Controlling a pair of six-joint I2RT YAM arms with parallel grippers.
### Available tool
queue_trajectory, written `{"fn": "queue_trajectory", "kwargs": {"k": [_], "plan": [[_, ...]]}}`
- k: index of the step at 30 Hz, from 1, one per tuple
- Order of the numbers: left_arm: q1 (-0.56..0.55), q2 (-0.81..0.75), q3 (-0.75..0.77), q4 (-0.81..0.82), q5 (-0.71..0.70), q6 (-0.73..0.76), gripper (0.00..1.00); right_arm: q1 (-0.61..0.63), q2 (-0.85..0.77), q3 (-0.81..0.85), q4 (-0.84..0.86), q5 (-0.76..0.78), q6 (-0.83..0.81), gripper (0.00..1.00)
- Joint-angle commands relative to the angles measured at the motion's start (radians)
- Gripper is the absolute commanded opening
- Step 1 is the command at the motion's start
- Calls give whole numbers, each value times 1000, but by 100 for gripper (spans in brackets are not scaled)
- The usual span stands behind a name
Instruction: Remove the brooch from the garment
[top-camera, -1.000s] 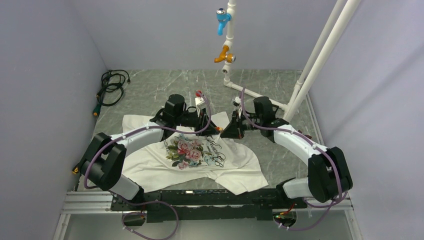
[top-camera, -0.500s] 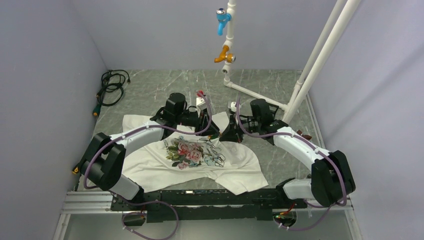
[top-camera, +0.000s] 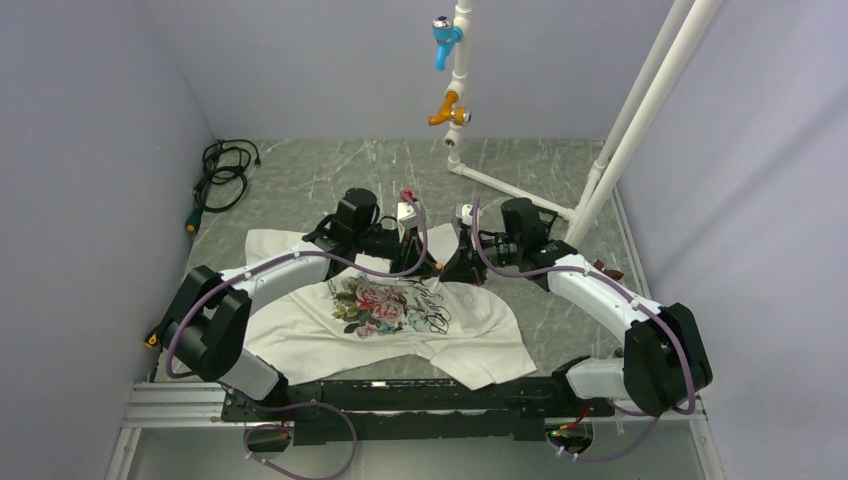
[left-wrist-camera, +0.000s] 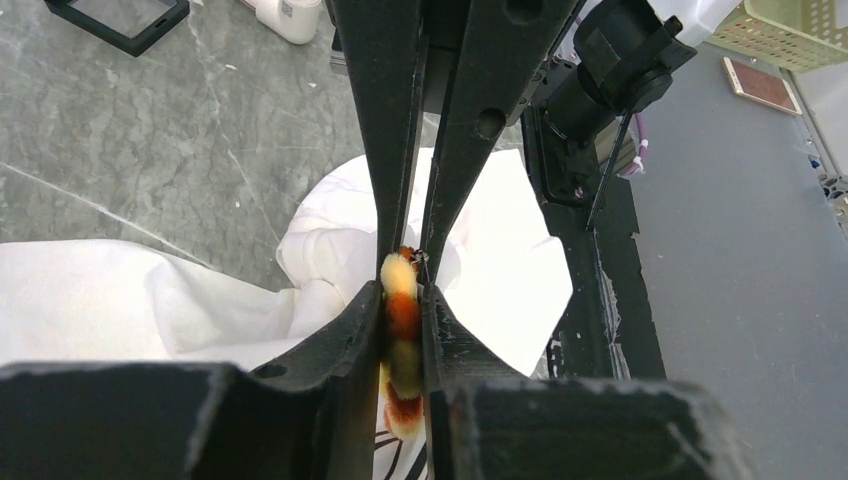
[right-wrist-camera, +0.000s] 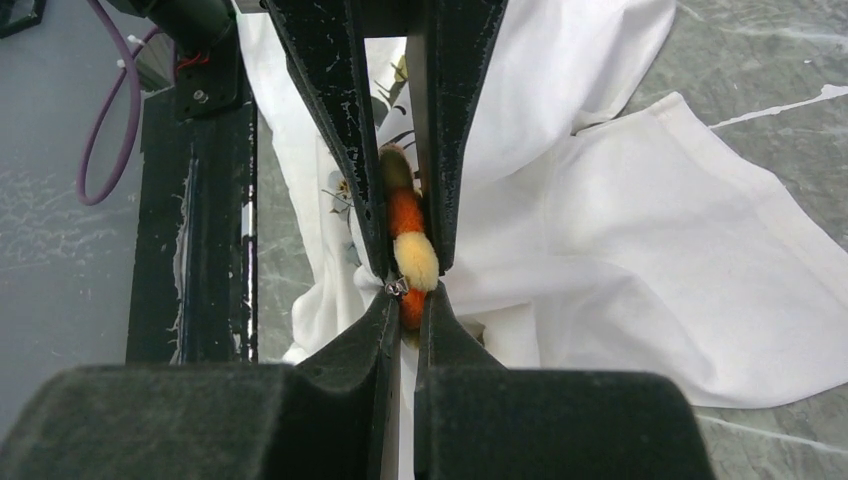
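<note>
The white T-shirt (top-camera: 300, 325) with the rose print lies on the marble table, bunched up at its far right edge. The small orange-yellow brooch (top-camera: 438, 267) sits there, where both grippers meet. In the left wrist view the left gripper (left-wrist-camera: 402, 295) is shut on the brooch (left-wrist-camera: 404, 345), and the right gripper's fingers (left-wrist-camera: 385, 150) reach it from the other side. In the right wrist view the right gripper (right-wrist-camera: 405, 295) is shut on the brooch (right-wrist-camera: 412, 255), over white cloth (right-wrist-camera: 650, 250). A small metal pin part shows at the tips.
White pipes (top-camera: 460, 90) with a blue and an orange valve stand at the back, and a slanted pipe (top-camera: 640, 110) on the right. A black cable coil (top-camera: 222, 175) lies back left. A small white object (top-camera: 405, 207) sits behind the grippers.
The right gripper is still next to the left gripper at the brooch. The left gripper has shifted slightly right. The shirt edge lies below them.
</note>
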Motion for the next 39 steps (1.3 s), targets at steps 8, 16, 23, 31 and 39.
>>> {"fn": "queue_trajectory", "kwargs": {"k": [8, 16, 23, 31, 39], "plan": [[8, -27, 9, 54, 30, -87, 0, 1, -22, 14, -1, -15, -59, 0], [25, -48, -8, 60, -22, -100, 0, -12, 0, 22, -65, -13, -50, 41], [29, -56, -11, 45, -81, -70, 0, -19, 17, 6, -29, -8, -6, 54], [31, -84, -19, 13, -161, -20, 0, -19, 65, 6, 18, -27, 49, 47], [35, -99, -20, -46, -230, 77, 0, -19, 70, 19, -23, -35, 16, 5]]}}
